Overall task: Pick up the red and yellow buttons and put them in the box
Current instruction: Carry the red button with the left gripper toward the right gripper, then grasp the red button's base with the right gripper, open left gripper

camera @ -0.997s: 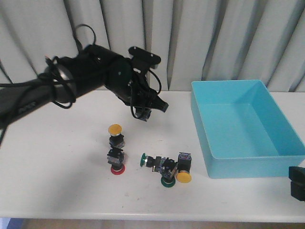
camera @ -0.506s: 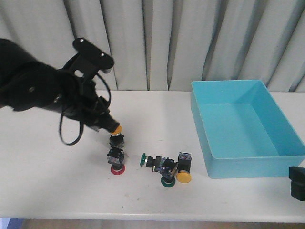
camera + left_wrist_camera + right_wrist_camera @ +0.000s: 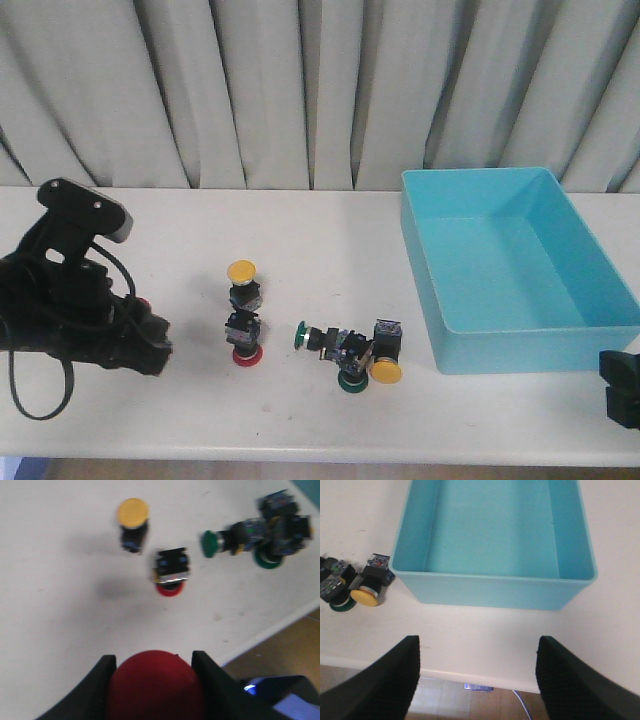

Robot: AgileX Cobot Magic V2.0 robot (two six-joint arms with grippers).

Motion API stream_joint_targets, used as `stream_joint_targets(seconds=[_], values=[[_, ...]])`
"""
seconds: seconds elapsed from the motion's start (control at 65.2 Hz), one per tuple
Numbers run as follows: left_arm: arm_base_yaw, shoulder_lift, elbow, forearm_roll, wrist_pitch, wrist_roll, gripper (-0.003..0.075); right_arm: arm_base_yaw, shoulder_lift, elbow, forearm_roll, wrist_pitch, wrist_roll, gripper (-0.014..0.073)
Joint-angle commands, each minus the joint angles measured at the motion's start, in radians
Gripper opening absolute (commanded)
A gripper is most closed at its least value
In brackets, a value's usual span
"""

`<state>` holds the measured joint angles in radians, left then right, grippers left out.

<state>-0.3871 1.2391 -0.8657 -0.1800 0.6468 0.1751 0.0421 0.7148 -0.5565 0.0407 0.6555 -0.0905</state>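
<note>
White table [image 3: 300,420]: yellow button [image 3: 242,284] upright, cap topmost.

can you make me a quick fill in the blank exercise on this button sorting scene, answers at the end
1. The left pincer is shut on a button with a ____ cap.
2. The blue box holds ____ buttons.
3. The right pincer is ____, its fingers wide apart.
4. The standing yellow button is on the ____.

Answers: red; no; open; table
</note>
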Motion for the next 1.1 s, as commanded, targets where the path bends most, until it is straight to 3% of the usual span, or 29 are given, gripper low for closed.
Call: stream_joint_targets(seconds=[0.0,0.107,0.245,0.368,0.475,0.491,0.552,0.736,1.089], values=[[-0.001,-0.017,-0.021,-0.310,-0.079,0.253,0.0193,0.015,0.005,-0.034,0.102,-0.059,-0.172,0.0475],[-0.001,-0.006,-0.021,-0.617,-0.089,0.479,0.0193,0.061,0.030,-0.034,0.234,-0.058,-0.401,0.0475],[-0.001,0.021,-0.021,-0.914,-0.046,0.727,0.0193,0.136,0.102,-0.044,0.368,-0.059,-0.587,0.0475],[-0.001,0.054,-0.021,-1.082,0.034,0.819,0.0193,0.246,0.189,-0.077,0.415,-0.067,-0.694,0.0475],[-0.001,0.075,-0.022,-1.139,0.090,0.838,0.0193,0.378,0.271,-0.115,0.412,-0.125,-0.729,0.0475],[-0.001,0.087,-0.022,-1.189,0.118,0.838,0.0193,0.569,0.369,-0.169,0.413,-0.250,-0.799,0.0475],[-0.001,0.087,-0.022,-1.209,0.119,0.838,0.0193,0.631,0.399,-0.187,0.413,-0.290,-0.814,0.0475],[-0.001,0.087,-0.022,-1.242,0.141,0.838,0.0193,0.709,0.470,-0.215,0.423,-0.402,-0.820,0.0475],[-0.001,0.087,-0.022,-1.265,0.165,0.838,0.0193,0.719,0.518,-0.215,0.576,-0.513,-0.911,0.0475]])
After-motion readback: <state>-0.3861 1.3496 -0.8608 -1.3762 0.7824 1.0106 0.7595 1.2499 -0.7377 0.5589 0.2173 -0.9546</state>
